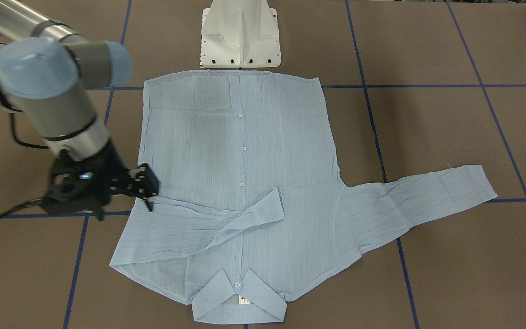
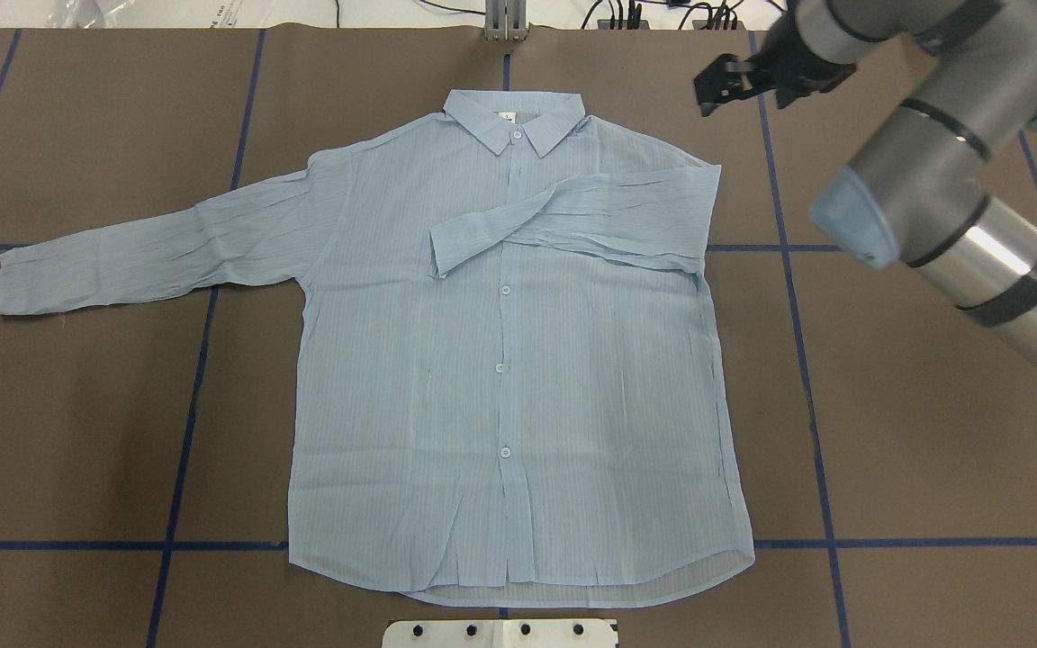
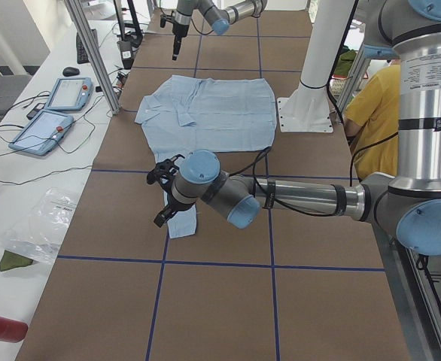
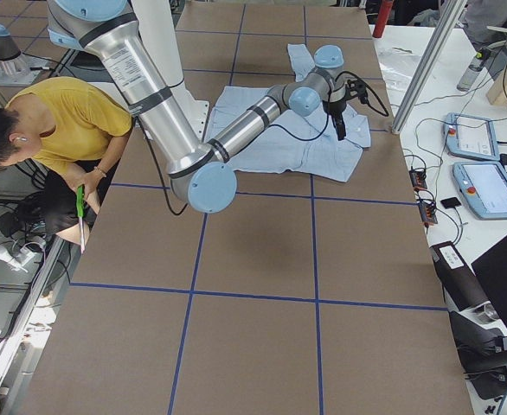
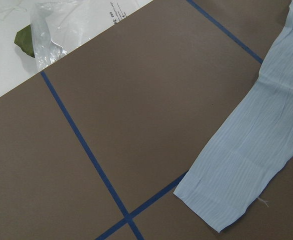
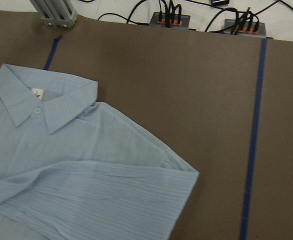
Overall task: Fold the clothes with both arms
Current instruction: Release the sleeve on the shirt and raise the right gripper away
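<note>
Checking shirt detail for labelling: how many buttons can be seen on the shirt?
4 on the shirt: the collar button, then three down the front, upper, middle and lower. The folded sleeve may hide another.

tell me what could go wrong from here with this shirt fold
1. The right gripper sits close to the shoulder edge of the shirt; moving off low could snag the thin cloth and pull the folded sleeve open.
2. The other sleeve lies flat and stretched out, with the left gripper near its cuff; a shallow pinch may miss or slip off.
</note>
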{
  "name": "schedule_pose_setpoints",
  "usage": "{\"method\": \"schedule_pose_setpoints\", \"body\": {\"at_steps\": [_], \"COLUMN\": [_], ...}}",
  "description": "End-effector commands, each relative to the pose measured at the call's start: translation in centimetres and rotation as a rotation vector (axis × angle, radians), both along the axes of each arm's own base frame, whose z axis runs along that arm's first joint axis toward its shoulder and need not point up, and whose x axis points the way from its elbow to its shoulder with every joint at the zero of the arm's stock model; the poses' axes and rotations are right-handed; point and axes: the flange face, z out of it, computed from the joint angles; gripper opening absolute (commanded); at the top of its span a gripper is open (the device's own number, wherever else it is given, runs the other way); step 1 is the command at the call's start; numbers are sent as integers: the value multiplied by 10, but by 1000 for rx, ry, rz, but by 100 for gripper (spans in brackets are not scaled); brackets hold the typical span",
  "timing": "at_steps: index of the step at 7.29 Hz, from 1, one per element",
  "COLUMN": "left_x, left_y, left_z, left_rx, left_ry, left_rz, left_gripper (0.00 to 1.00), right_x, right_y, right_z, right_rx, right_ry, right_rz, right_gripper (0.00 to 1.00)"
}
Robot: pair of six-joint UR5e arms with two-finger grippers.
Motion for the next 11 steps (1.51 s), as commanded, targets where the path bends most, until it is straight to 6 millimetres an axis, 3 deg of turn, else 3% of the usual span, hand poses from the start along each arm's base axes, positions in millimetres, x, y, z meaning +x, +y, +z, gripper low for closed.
{"method": "schedule_pose_setpoints", "body": {"at_steps": [1, 2, 3, 4, 5, 8, 11], "left_x": [58, 84, 111, 128, 140, 157, 180], "left_y": [6, 14, 22, 24, 26, 44, 49], "left_z": [41, 66, 74, 75, 78, 100, 112], "left_rx": [-22, -36, -94, -174, -224, -302, -298], "left_ry": [76, 117, 173, 204, 216, 193, 152], "left_rz": [-69, -126, -163, -217, -258, -300, -327], "left_gripper": [100, 100, 99, 88, 75, 59, 58], "right_x": [107, 123, 128, 128, 129, 132, 133], "right_y": [32, 48, 57, 58, 59, 68, 68], "right_z": [95, 109, 110, 112, 113, 113, 115], "right_rx": [38, 47, 49, 46, 44, 39, 35], "right_ry": [29, 40, 40, 40, 43, 40, 42], "right_rz": [-105, -106, -104, -104, -101, -94, -90], "right_gripper": [100, 100, 100, 100, 100, 100, 100]}}
